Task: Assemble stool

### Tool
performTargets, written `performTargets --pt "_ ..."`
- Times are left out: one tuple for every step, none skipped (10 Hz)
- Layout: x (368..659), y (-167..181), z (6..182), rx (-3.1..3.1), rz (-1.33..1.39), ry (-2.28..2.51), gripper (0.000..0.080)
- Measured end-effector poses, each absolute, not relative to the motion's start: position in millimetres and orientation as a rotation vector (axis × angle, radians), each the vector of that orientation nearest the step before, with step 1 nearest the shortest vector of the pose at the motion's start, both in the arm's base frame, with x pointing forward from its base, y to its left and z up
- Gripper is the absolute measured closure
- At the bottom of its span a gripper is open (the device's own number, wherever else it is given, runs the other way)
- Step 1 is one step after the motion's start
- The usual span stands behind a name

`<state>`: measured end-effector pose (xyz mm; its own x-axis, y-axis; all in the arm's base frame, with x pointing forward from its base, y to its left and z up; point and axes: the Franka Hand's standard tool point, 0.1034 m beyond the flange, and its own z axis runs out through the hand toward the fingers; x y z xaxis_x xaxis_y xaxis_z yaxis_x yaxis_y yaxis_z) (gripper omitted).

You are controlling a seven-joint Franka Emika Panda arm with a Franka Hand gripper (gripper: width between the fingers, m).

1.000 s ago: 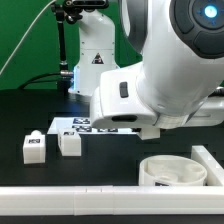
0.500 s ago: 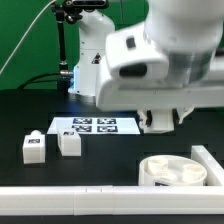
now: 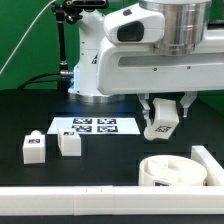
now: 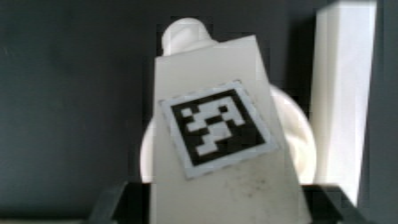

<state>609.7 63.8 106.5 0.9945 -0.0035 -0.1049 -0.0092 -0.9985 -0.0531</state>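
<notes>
My gripper (image 3: 162, 118) is shut on a white block-shaped stool leg (image 3: 160, 122) with a tag on its face, held in the air above and a little behind the round white seat (image 3: 170, 170). In the wrist view the held leg (image 4: 217, 120) fills the middle, running out from between the dark fingers (image 4: 125, 203) of the gripper (image 4: 217, 208). Part of the seat (image 4: 306, 150) shows behind it. Two more tagged legs (image 3: 33, 148) (image 3: 68, 142) lie on the black table at the exterior view's left.
The marker board (image 3: 95, 126) lies flat behind the two loose legs. A long white rail (image 3: 90, 205) runs along the front edge. A white block (image 3: 207, 158) sits at the exterior view's right beside the seat. The robot base (image 3: 95, 60) stands at the back.
The arm has swung toward the exterior view's right and turned, so the gripper with the leg now hangs in plain sight above the seat. The loose legs and seat have not moved.
</notes>
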Motion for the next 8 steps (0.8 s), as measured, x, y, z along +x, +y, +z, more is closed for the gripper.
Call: performTargets --pt "611.5 63.4 112.6 -3.073 0.074 0.038 0.0472" --pt "614.6 62.2 116.5 -3.05 0.016 0.089 0.0472" --pt "624.7 59.8 121.9 -3.031 -0.122 0.136 0.0472" --pt "626.5 62.4 125.0 -3.026 -0.248 0.139 0.0472" --pt "626.2 63.5 122.8 -3.022 -0.329 0.135 0.0472" --pt "630.6 63.2 123.6 -3.007 -0.469 0.136 0.0472" --pt "629.9 63.7 122.5 -2.993 -0.573 0.134 0.0472" --pt "629.6 63.7 121.7 -2.978 -0.66 0.133 0.0472"
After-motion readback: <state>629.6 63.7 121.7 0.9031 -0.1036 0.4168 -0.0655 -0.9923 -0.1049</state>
